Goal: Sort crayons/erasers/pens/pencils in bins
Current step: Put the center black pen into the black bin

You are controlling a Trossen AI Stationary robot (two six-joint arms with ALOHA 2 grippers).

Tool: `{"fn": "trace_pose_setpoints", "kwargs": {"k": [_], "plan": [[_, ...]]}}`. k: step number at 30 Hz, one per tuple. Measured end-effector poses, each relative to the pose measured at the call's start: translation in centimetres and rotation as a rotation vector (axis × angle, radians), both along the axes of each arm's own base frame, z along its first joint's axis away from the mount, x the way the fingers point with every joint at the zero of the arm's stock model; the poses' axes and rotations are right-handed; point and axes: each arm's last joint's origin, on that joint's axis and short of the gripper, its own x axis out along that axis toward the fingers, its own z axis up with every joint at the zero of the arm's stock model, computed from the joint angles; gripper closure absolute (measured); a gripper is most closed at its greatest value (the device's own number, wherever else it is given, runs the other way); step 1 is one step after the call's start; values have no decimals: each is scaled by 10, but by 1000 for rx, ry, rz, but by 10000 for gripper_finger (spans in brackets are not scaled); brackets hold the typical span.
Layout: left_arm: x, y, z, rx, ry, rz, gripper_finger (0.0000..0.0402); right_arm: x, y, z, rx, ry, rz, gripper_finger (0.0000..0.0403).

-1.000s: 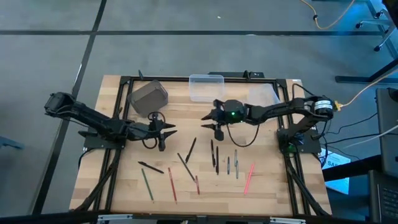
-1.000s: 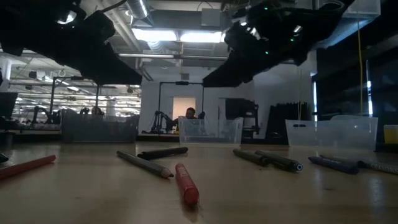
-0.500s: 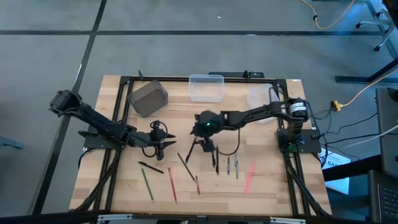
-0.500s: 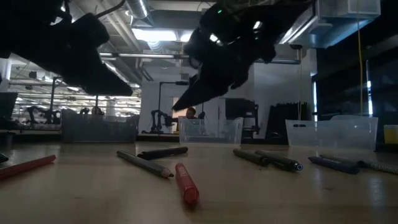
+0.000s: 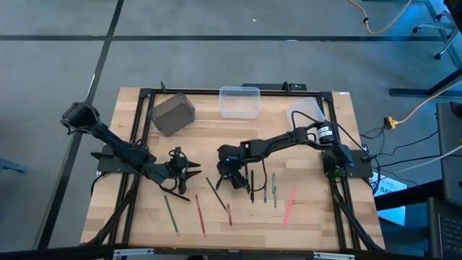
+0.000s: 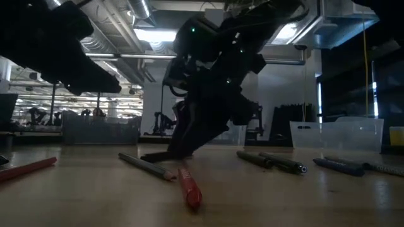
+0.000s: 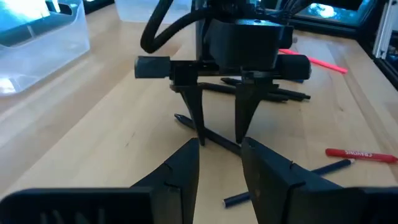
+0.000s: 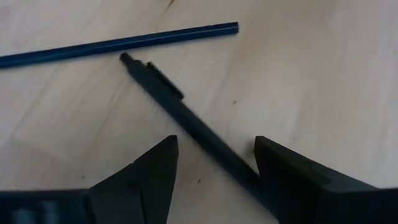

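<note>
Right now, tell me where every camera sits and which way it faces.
High: above the table, facing straight down; both arms show, left gripper, right gripper.
Low: at tabletop height, facing level across to the room; right gripper centre, left arm upper left.
Left wrist: on the left arm, facing past its own open fingers at the right gripper.
Right wrist: on the right arm, facing down past its own open fingers.
Shared: both wrist views show the black pen that the right gripper straddles.

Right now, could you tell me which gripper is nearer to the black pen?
Right. The right gripper straddles the black pen, fingers open. The left gripper hovers apart, beside it.
</note>
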Motion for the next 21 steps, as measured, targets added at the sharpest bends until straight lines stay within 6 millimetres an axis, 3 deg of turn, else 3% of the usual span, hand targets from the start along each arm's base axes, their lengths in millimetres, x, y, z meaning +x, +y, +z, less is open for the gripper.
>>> {"fn": "trace_pose_setpoints", "kwargs": {"k": [8, 21], "plan": [[-2, -1, -1, 23, 1, 19, 289, -1, 1, -6, 28, 58, -88, 213], [6, 18, -1, 36, 8, 132, 289, -7, -13, -11, 47, 130, -132, 340]]}}
